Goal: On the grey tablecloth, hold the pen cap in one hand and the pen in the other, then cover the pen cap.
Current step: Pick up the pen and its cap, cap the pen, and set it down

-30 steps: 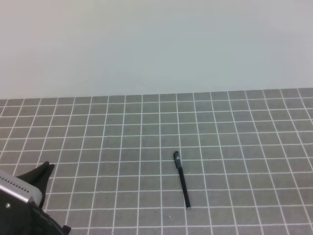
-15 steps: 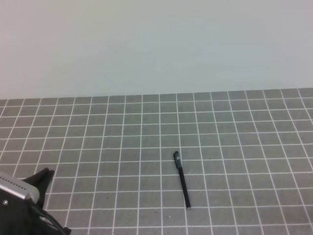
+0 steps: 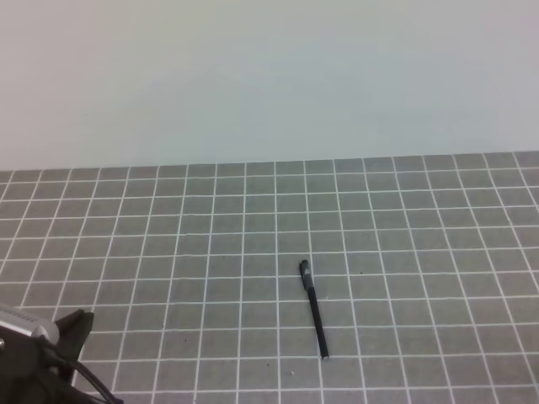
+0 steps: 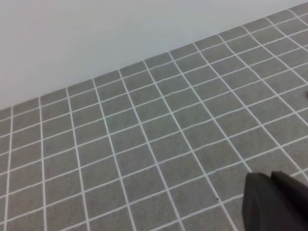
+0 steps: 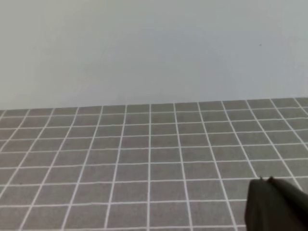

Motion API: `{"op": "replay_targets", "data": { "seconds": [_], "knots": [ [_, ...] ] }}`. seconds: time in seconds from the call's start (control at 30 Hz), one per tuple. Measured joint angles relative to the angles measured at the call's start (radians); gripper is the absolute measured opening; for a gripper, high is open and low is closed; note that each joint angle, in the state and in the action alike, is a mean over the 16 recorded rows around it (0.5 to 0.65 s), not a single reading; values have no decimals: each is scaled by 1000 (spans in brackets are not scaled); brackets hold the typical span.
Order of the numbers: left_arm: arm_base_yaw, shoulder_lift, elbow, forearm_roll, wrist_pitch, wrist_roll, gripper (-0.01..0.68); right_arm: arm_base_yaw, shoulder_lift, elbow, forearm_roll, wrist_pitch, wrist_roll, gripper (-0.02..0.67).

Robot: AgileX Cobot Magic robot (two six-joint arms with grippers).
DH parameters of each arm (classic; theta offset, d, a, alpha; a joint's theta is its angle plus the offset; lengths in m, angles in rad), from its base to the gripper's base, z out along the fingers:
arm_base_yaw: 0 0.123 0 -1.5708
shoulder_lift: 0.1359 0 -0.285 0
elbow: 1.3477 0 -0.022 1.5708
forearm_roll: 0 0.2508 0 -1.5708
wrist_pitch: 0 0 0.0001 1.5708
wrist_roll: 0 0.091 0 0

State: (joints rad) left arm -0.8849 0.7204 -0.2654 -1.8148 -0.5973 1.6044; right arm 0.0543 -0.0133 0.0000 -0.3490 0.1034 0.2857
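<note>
The black pen [image 3: 316, 318] lies on the grey tablecloth [image 3: 404, 219] right of centre, its plain black tip pointing at the near edge. At its far end sits a thicker short black piece, the pen cap [image 3: 303, 269], in line with the pen. Whether it is seated on the pen I cannot tell. My left gripper [image 3: 83, 319] is low at the bottom left corner, far from the pen, shut and holding nothing. In the left wrist view the same gripper [image 4: 270, 177] shows closed dark fingers over bare cloth. My right gripper [image 5: 266, 180] appears only in its wrist view, shut and empty.
A plain pale wall [image 3: 269, 76] rises behind the cloth's far edge. The gridded cloth runs across the whole width of the view. A black cable [image 3: 93, 383] trails from the left arm at the bottom left.
The left arm has drawn back and down toward the bottom left corner, showing less of itself. The pen and cap have not moved.
</note>
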Motion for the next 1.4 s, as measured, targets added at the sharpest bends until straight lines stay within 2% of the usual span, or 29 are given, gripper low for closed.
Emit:
{"op": "replay_targets", "data": {
  "seconds": [0.33,0.47,1.27,1.4],
  "knots": [
    [0,0,0,-14,4,-1,-1,0,0,-2,229,117,-377,4],
    [0,0,0,-14,4,1,-2,0,0,-3,290,155,-482,4],
    [0,-3,0,-8,5,8,-2,0,0,-5,299,177,-499,4],
    [0,-22,0,-1,22,-60,-2,0,0,-5,299,177,-499,4]
  ]
}}
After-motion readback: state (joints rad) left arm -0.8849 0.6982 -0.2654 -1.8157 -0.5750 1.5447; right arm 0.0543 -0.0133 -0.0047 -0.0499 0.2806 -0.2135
